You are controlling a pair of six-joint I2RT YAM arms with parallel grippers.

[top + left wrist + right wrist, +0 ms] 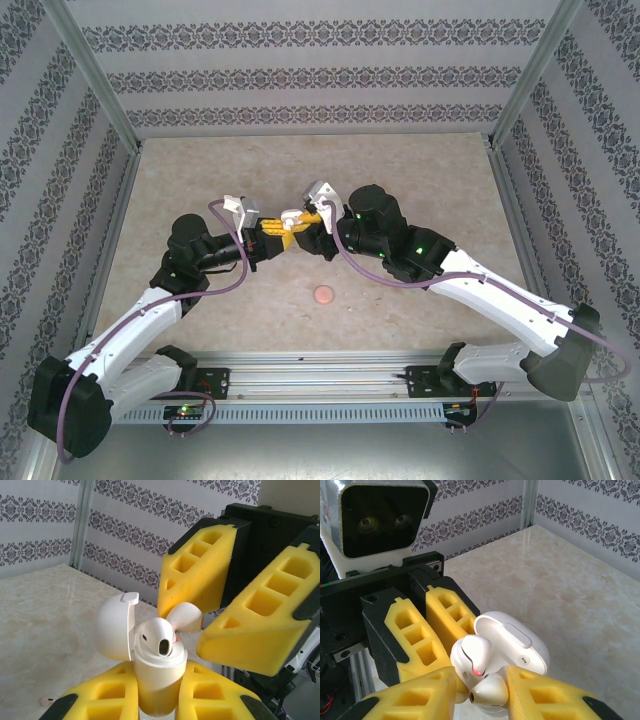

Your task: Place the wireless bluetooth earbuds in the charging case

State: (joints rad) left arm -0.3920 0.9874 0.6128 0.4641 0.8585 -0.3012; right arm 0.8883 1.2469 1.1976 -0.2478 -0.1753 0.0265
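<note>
Yellow-fingered left hand (pixel 286 228) raised, clamping case (pixel 159 674)

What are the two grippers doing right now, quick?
Left gripper: closed on the case.
Right gripper: jaws either side of an earbud; gripping or not, cannot be told.

two arms, the left arm (pixel 130 330) and the right arm (pixel 500 300). two grippers, the left gripper (pixel 278 236) and the right gripper (pixel 306 218), each with two yellow fingers (pixel 200 565), four in all. one white charging case (pixel 157 680) with one lid (pixel 114 627). two earbuds, one earbud (pixel 159 636) and a second earbud (pixel 184 616). one round pink disc (pixel 323 295). one counter (pixel 420 180). one small pinkish spot (pixel 48 699) on the counter, too small to tell whether it is that disc.
</note>
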